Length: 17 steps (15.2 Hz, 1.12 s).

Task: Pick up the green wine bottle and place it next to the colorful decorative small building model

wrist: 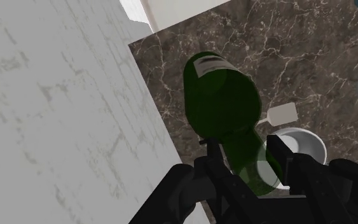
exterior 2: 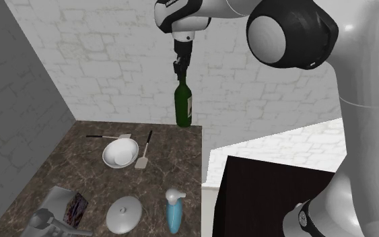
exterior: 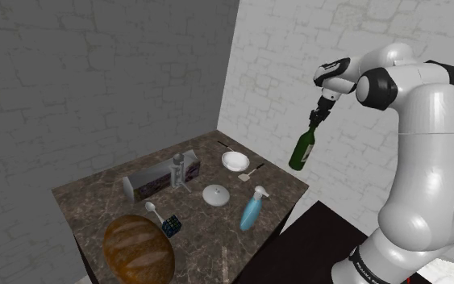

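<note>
The gripper [exterior: 321,114] pinches the green wine bottle [exterior: 301,151] by its neck, bottle hanging beneath.

Dark green wine bottle [exterior: 301,151], pale label — dark brown table [exterior: 96,202] veined white; blue spray bottle [exterior: 251,211], white bowl [exterior: 234,161], brown loaf [exterior: 139,246] lower left, perhaps paler-streaked

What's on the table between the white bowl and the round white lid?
Nothing, just bare dark tabletop between the white bowl and the round white lid, as the second exterior view shows. The white spatula lies beside the bowl, not between.
</note>
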{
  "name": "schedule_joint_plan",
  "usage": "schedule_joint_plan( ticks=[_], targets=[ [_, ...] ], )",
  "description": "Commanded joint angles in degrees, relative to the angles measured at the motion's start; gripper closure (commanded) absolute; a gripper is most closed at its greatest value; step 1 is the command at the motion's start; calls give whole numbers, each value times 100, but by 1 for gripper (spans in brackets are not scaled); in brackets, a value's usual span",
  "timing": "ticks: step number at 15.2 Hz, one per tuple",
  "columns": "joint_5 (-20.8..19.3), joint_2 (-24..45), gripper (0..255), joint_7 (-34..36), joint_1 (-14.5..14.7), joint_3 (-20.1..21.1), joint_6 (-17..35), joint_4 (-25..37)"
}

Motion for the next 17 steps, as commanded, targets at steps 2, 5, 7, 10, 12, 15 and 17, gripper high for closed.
schedule_joint_plan(
  ticks=[2, 5, 7, 10, 12, 15, 17],
  targets=[
    [-52, -70, 255, 43, -5, -31, -206, 149],
    [-95, -127, 255, 84, -11, -55, -401, 298],
    [-121, -159, 255, 110, -19, -69, -534, 406],
    [-154, -198, 255, 148, -36, -87, -740, 584],
    [-172, -217, 255, 172, -51, -97, -881, 712],
    [-193, -234, 255, 206, -81, -109, -1099, 922],
    [-203, -238, 255, 229, -106, -115, -1249, 1074]
  ],
)
